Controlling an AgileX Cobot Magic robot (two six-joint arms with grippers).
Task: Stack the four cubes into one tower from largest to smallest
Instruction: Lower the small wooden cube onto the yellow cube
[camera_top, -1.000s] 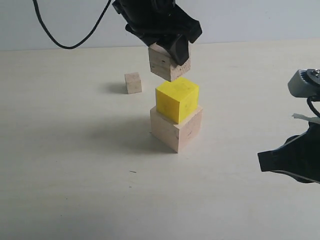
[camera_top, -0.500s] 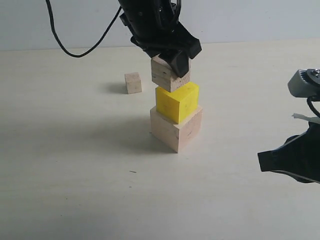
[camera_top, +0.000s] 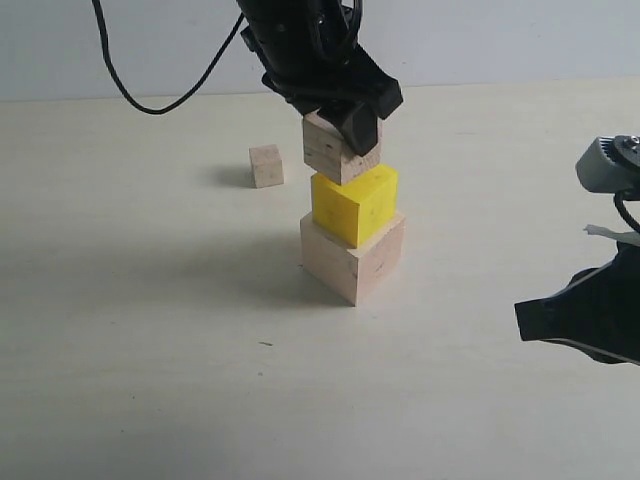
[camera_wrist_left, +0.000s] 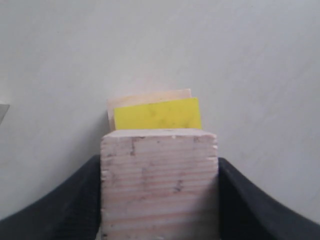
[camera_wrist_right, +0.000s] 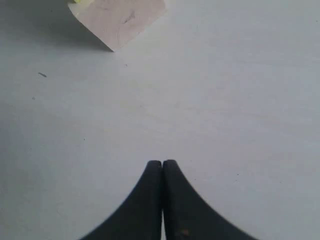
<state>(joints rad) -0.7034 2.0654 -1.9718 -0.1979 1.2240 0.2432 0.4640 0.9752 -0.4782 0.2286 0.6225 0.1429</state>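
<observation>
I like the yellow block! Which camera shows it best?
The exterior view: the yellow block shows two sides there. The left wrist view gives just a strip behind the wooden block; the right wrist view, a tiny corner.

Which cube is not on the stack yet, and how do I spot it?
In the exterior view, find the bright yellow cube in the mid-table stack. Left of it and farther back, a tiny pale wood cube sits alone on the table. It is the smallest, touching no other cube.
</observation>
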